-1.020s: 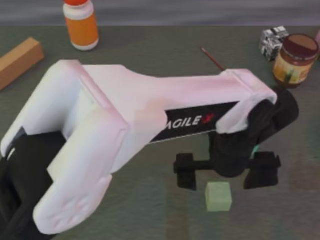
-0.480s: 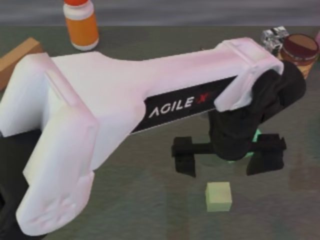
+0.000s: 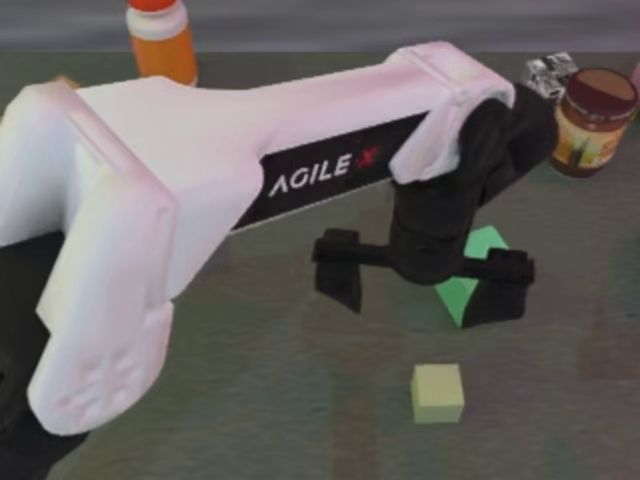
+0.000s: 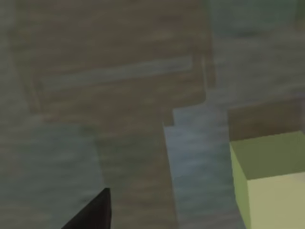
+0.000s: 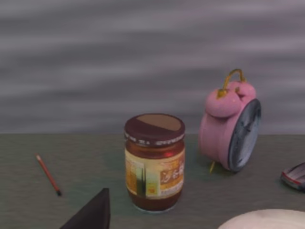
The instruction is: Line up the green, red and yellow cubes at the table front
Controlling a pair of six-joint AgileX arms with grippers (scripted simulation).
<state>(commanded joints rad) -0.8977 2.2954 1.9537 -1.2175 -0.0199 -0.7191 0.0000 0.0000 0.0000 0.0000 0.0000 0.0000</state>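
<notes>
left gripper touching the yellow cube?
Apart. In the top view the left gripper sits above the yellow cube, with bare table plainly between them.

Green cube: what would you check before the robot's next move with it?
1. Left gripper is over the green cube: not ok, it is too far left.
2. Jaws stand wide apart: ok.
3. Green cube lies flat on the table: cannot tell, it is partly hidden.
4. Yellow cube is clear of the gripper, nearer the front: ok.
5. Red cube is located: not ok, it shows in no view.
</notes>
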